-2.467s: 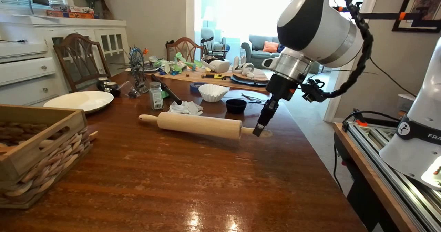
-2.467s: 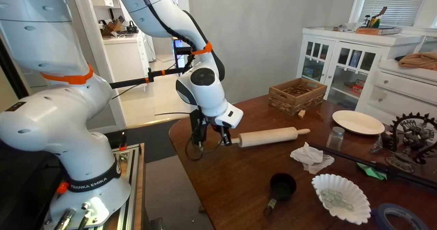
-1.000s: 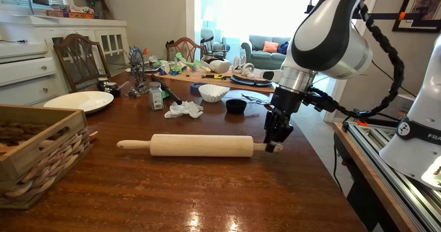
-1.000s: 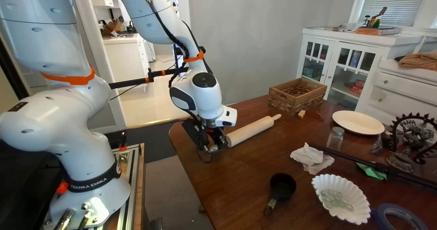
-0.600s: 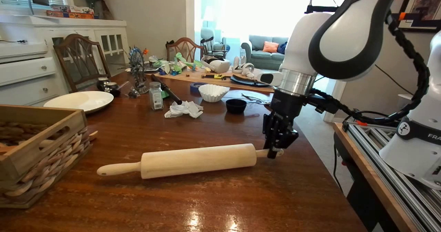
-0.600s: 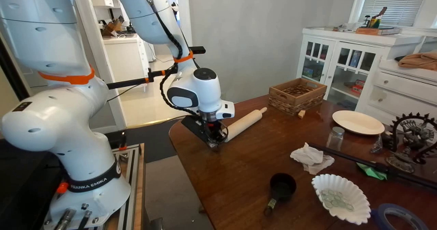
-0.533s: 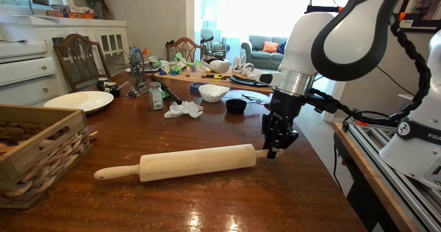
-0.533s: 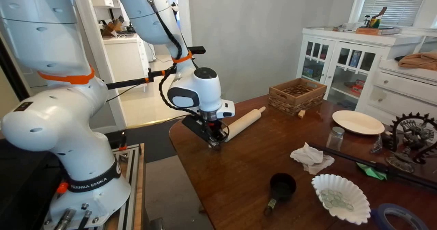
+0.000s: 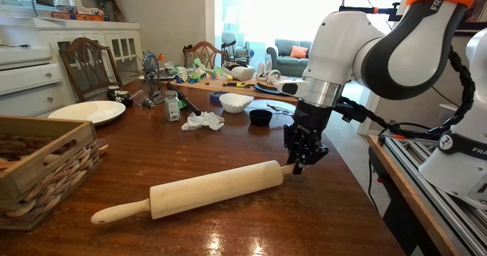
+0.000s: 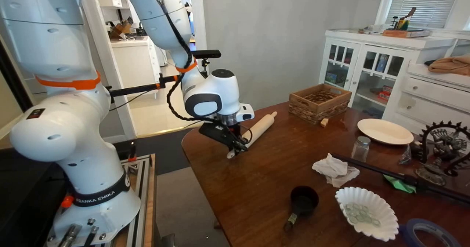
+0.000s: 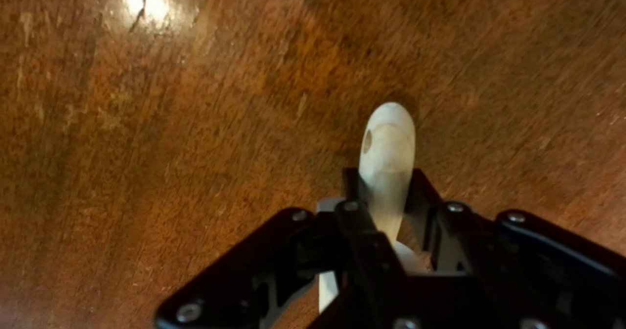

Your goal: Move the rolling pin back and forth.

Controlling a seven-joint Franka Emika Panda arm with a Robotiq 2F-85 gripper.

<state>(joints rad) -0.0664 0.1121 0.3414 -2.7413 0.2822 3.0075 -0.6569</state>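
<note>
Though slim, handle (image 11: 388, 165) tight between fingers (image 11: 422, 192)

rolling pin (image 9: 217, 189) at a new slant, farther from the jar (image 9: 172, 107)

Pale wooden cylindrical rolling pin (image 9: 217, 189) on the brown wooden table (image 9: 323, 218).
In an exterior view, the rectangular wood-and-wicker basket (image 9: 61, 178) stands left of the pin; behind the pin lie a crumpled white sheet (image 9: 203, 121) and, right of that, a round black cup (image 9: 260, 119). In the wrist view, one handle (image 11: 389, 145) sits inside the black two-fingered gripper (image 11: 385, 185).
</note>
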